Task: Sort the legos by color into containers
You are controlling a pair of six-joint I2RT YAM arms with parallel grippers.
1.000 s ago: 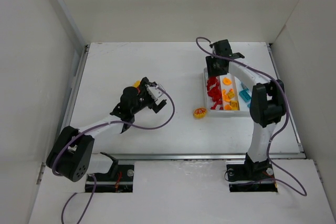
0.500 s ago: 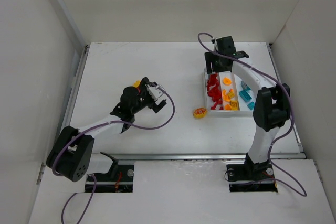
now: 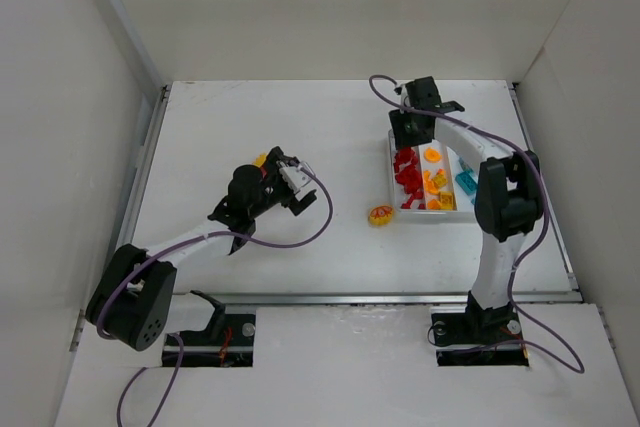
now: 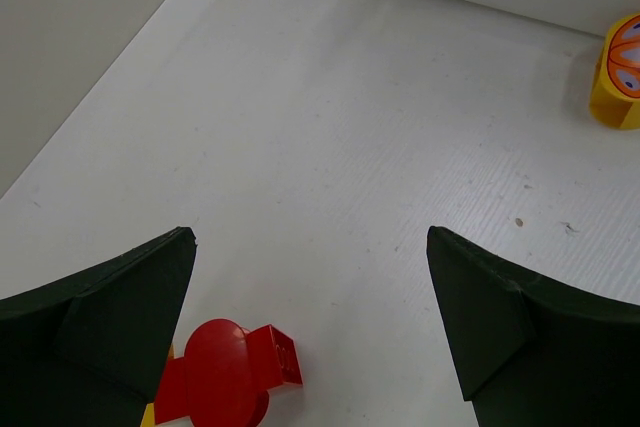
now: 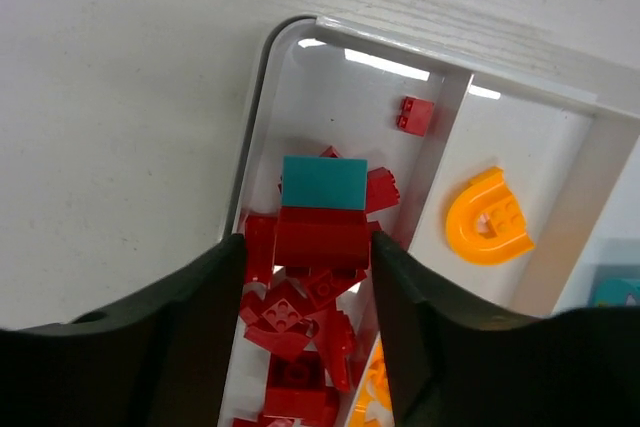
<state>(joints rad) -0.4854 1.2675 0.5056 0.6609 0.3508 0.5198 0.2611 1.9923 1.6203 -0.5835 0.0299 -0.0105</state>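
One red-teal lego [image 5: 322,237] between closing right fingers [image 5: 440,347]; left fingers [image 4: 100,317] wide apart

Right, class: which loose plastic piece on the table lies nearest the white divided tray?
The round yellow-and-orange plastic piece, just off the shallow white tray's near corner; the red round-topped piece lies far away beside the left tool.

One tray [image 5: 540,90], three compartments. Two grippers: left gripper [image 4: 310,237], right gripper [image 5: 305,237]. One red-teal stack [image 5: 322,217]. One orange arch [image 5: 487,217]. Two loose pieces: yellow-orange piece [image 3: 379,214] at tray's 8 o'clock, red piece [image 4: 225,377] at 9. Piled reds [image 5: 300,322] defy counting.
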